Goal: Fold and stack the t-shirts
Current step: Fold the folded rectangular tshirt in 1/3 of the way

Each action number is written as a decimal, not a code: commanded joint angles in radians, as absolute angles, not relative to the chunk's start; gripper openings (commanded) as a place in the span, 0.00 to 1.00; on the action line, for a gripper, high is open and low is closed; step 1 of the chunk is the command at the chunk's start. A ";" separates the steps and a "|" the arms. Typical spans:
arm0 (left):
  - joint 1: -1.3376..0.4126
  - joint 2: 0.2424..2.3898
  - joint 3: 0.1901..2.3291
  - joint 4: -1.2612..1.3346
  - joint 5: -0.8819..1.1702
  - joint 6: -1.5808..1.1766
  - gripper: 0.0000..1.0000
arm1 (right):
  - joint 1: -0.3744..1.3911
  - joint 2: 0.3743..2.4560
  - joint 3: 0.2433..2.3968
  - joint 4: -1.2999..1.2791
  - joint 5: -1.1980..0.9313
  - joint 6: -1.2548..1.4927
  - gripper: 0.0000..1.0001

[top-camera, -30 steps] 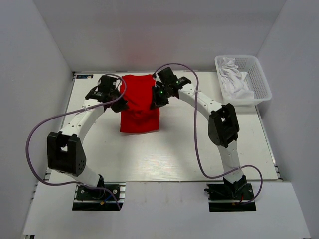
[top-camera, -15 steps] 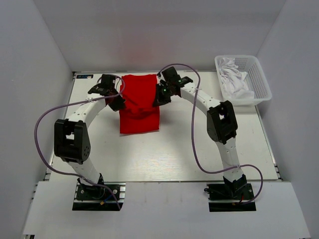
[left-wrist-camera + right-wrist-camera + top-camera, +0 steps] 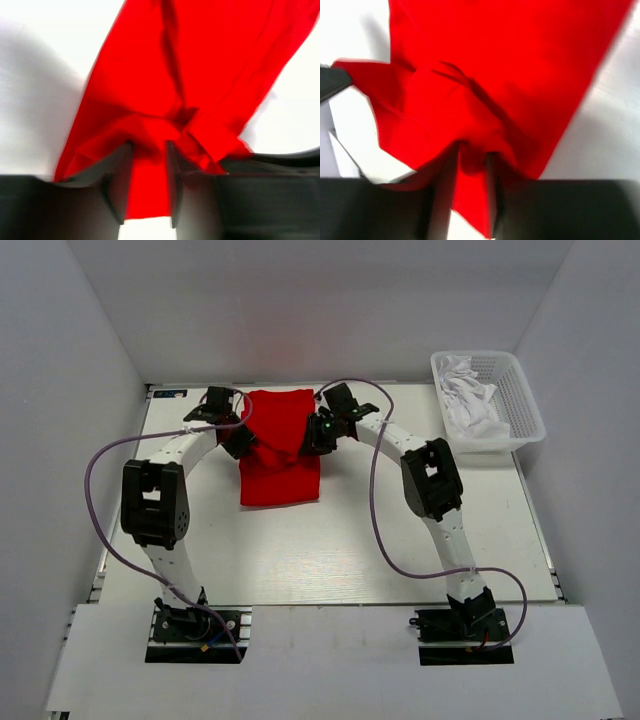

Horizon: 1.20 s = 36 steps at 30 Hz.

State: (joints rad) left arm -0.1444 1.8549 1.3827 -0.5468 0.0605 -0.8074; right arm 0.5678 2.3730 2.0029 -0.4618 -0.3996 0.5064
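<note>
The red t-shirt (image 3: 281,465) lies at the far middle of the table, partly folded, its upper part bunched between the two grippers. My left gripper (image 3: 240,443) is at its left edge and my right gripper (image 3: 317,436) at its right edge. In the left wrist view the left gripper (image 3: 148,150) has its jaws a little apart, with red cloth (image 3: 200,75) lying in the gap. The right gripper (image 3: 472,157) stands the same way in its wrist view, a fold of red cloth (image 3: 485,65) between its parted jaws. White t-shirts (image 3: 468,400) are heaped in the basket.
The white lattice basket (image 3: 525,400) stands at the far right corner of the table (image 3: 350,540). White walls close in on the left, back and right. Purple cables loop from both arms over the near part of the table.
Both grippers' jaws have parted from shut around the red cloth. Both arms' elbows have swung inward and farther back, while the grippers stayed at the shirt's edges.
</note>
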 commanded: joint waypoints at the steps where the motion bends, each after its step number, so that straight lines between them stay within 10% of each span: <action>1: -0.123 1.874 1.494 -0.491 0.055 -0.804 0.46 | 0.545 2.396 2.068 -0.286 -0.478 0.561 0.38; 2: -0.123 1.891 1.528 -0.500 0.055 -0.804 0.77 | 0.543 2.407 2.088 -0.269 -0.483 0.571 0.51; 3: -0.114 1.931 1.566 -0.512 0.055 -0.776 0.92 | 0.525 2.413 2.095 -0.224 -0.483 0.581 0.90; 4: -0.104 1.953 1.647 -0.543 0.055 -0.766 1.00 | 0.520 2.414 2.115 -0.209 -0.489 0.589 0.90; 9: -0.104 1.996 1.767 -0.617 0.115 -0.689 1.00 | 0.514 2.356 2.135 -0.291 -0.397 0.496 0.90; 29: -0.123 1.445 1.014 -0.541 0.098 -0.664 1.00 | 0.614 2.046 1.635 -0.382 -0.262 0.353 0.90; 36: -0.123 1.496 0.946 -0.520 0.117 -0.673 0.79 | 0.611 2.034 1.467 -0.321 -0.325 0.452 0.90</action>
